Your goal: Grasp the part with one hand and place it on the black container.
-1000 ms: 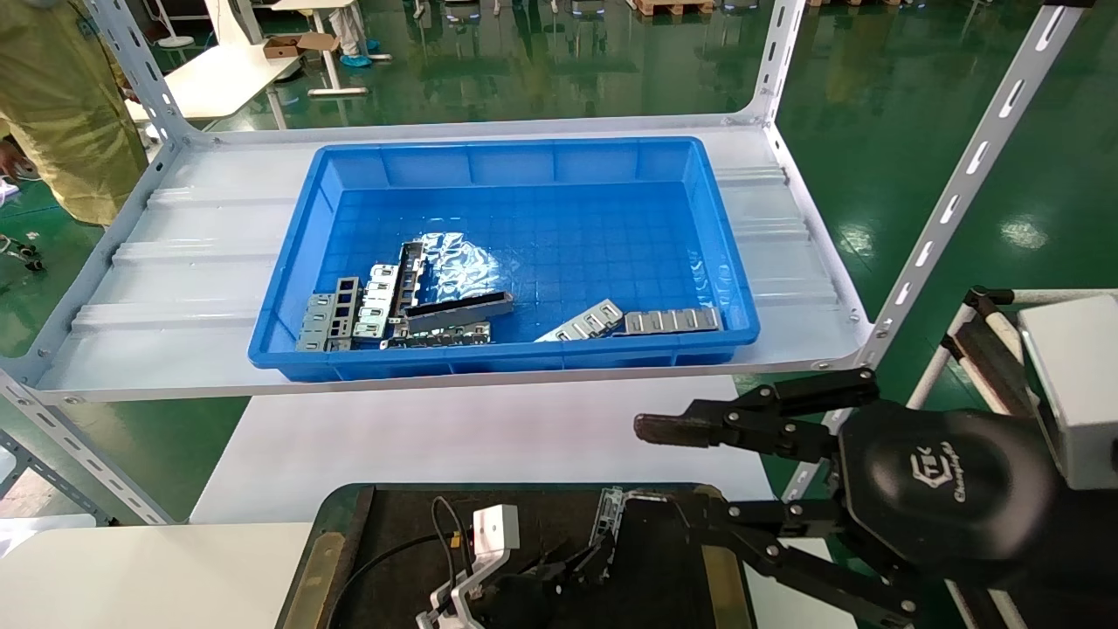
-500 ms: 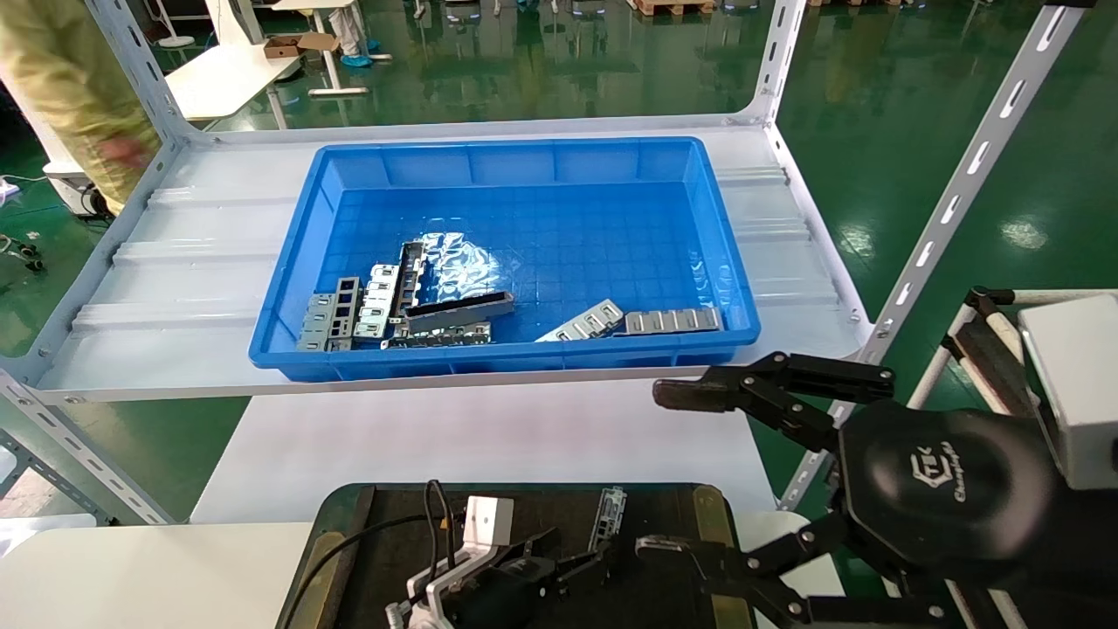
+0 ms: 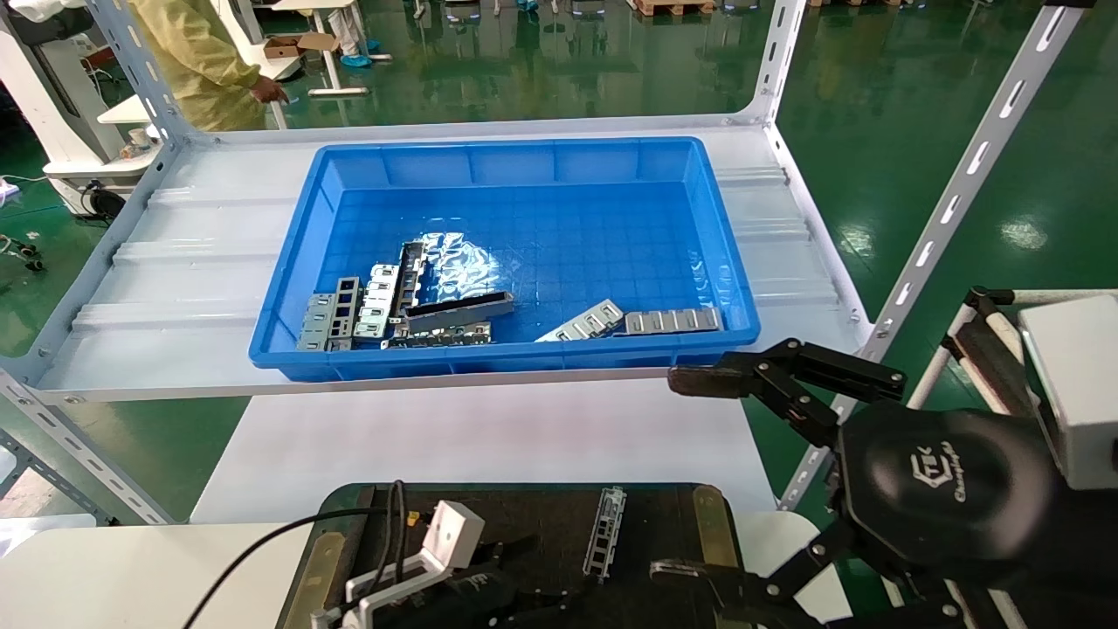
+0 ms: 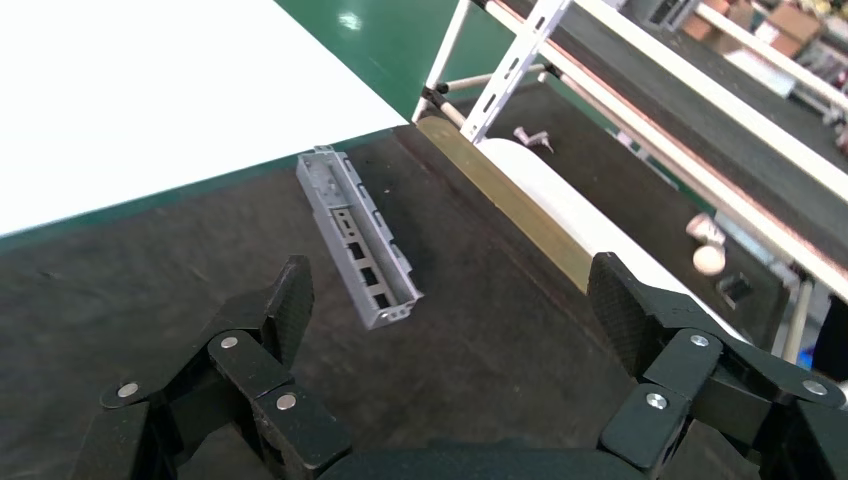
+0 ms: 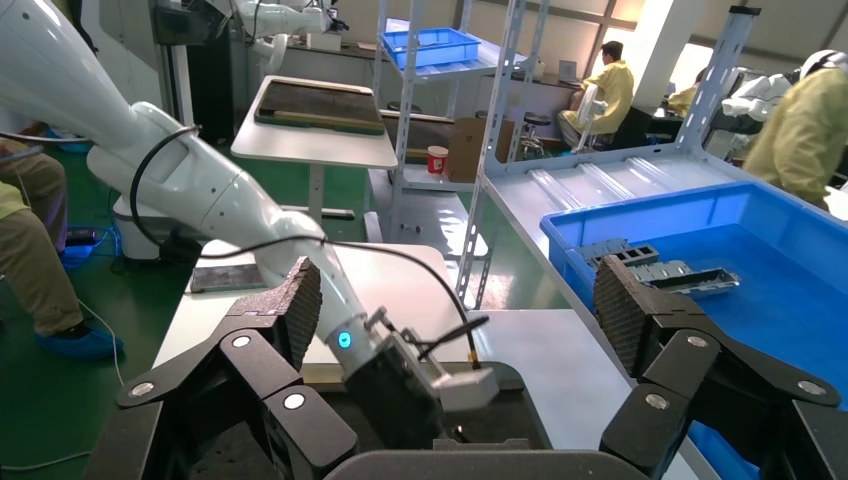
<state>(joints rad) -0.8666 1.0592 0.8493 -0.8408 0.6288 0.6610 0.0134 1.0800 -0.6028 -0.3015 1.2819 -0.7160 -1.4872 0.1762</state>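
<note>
Floor: glossy green floor, mirroring overhead lights and distant fixtures.
Shelving: pale grey metal shelf on slotted white uprights, ribbed across its deck.
Surface: white surface below the shelf's front edge.
Far furniture: white tables in rows; further racks beyond.
People: workers in yellow gowns near the shelf's far left corner; others seated farther back in the right wrist view.
Light: bright, even, from above.
</note>
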